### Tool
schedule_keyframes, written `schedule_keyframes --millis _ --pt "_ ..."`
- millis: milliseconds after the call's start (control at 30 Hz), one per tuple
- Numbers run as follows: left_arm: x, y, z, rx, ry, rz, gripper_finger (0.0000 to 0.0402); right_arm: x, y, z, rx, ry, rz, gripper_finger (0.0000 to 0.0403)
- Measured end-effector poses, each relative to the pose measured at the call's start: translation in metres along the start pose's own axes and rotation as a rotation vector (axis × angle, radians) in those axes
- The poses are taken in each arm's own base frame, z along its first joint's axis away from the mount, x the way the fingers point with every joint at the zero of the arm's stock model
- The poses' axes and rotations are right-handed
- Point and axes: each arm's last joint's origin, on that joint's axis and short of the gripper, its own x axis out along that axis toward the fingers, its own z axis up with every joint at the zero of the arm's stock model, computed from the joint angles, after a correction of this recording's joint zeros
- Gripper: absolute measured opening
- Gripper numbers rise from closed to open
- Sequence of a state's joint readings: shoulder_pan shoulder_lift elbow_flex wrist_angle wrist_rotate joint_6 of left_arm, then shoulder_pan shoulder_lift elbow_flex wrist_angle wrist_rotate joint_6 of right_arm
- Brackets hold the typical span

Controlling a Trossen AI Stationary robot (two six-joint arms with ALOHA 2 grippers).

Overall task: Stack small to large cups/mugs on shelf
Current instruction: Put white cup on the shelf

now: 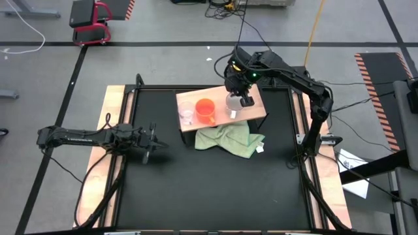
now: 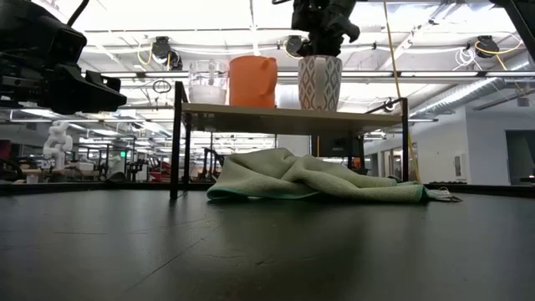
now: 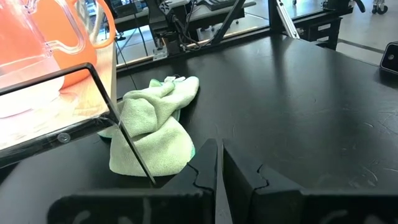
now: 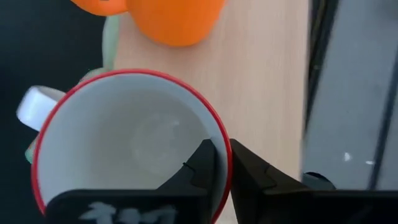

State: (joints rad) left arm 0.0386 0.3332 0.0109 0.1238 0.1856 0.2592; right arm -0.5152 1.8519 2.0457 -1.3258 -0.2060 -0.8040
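Because we want sizes ascending along the tan wooden shelf (image 1: 255,112), our right gripper (image 4: 221,163) pinches the white patterned mug's (image 2: 320,83) rim beside the orange mug (image 1: 205,110).

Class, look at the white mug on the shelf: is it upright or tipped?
Upright: the white mug stands flat on the shelf, and the right wrist view looks into its empty mouth.

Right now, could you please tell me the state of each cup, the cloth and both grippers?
Glass cup: upright on the shelf, empty.
Orange mug: upright on the shelf, between the other two.
White mug: upright on the shelf, empty, rim pinched.
Green cloth: crumpled on the table by the shelf.
Right gripper: shut on the white mug's rim.
Left gripper: shut, empty, waiting at the table's left.
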Motion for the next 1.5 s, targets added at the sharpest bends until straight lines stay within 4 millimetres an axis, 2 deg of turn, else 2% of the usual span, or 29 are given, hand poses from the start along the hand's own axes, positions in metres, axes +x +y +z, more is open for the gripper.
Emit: schedule_keyframes --millis 967,1500 --pt "0.0 0.0 0.0 -0.006 0.0 -0.001 0.0026 0.0014 -0.0014 0.0011 0.001 -0.009 -0.009 0.0036" --pt "0.0 -0.0007 0.0002 -0.002 -0.007 -0.026 0.0026 0.0011 -0.0029 0.0021 0.012 -0.02 -0.025 0.0086"
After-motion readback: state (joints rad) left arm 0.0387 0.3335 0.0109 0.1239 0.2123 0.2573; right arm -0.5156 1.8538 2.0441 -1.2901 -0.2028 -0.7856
